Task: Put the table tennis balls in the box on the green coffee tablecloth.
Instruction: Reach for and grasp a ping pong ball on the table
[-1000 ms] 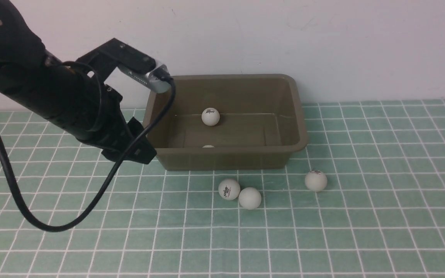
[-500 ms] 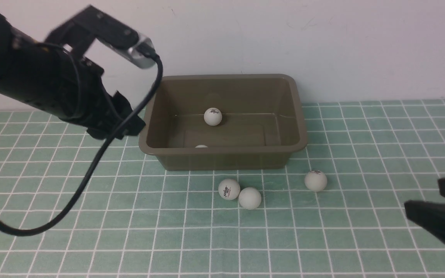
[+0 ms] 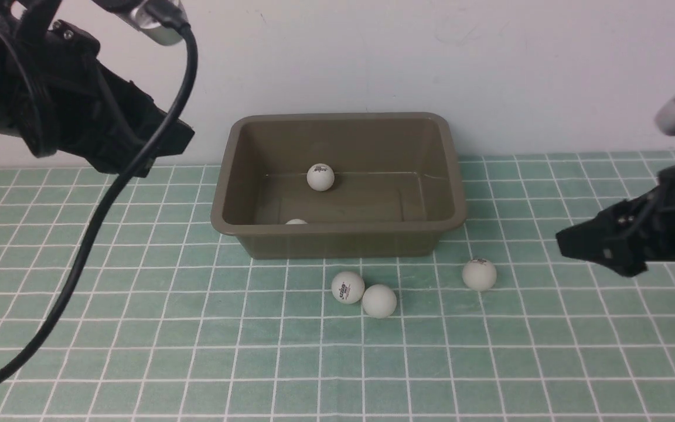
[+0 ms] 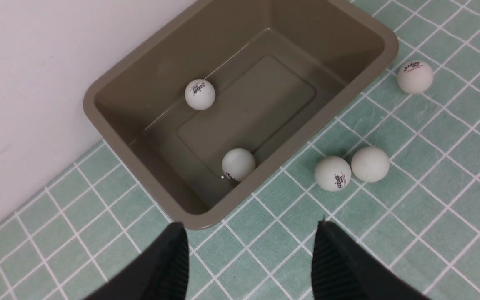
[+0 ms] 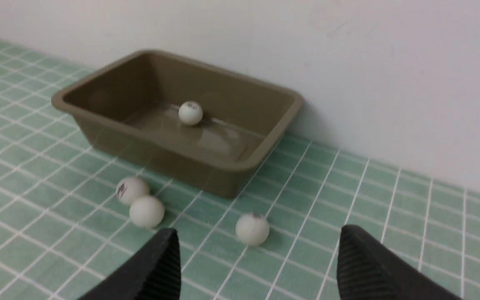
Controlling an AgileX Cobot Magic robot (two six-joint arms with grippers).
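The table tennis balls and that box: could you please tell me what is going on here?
A two-armed robot is putting table tennis balls into the box. Two lie inside it. Three sit on the green tablecloth in front: a pair side by side and a lone ball to the right. The left arm is raised left of the box, and the right arm is well above the table, right of the lone ball. Both sets of jaws are open and empty.

- Left arm (image 3: 50,111): bulky matte black casing with small round screw heads.
- A thick black cable (image 3: 88,234) hangs in a long curve from a silver metal module (image 3: 159,26) on that arm.
- Right arm (image 3: 660,228): angular black shell with tiny screws and a blurred white rounded part (image 3: 670,116) above.
- Left claw (image 4: 250,227) and right claw (image 5: 258,231): black wedge-shaped fingers with finely ribbed inner faces.
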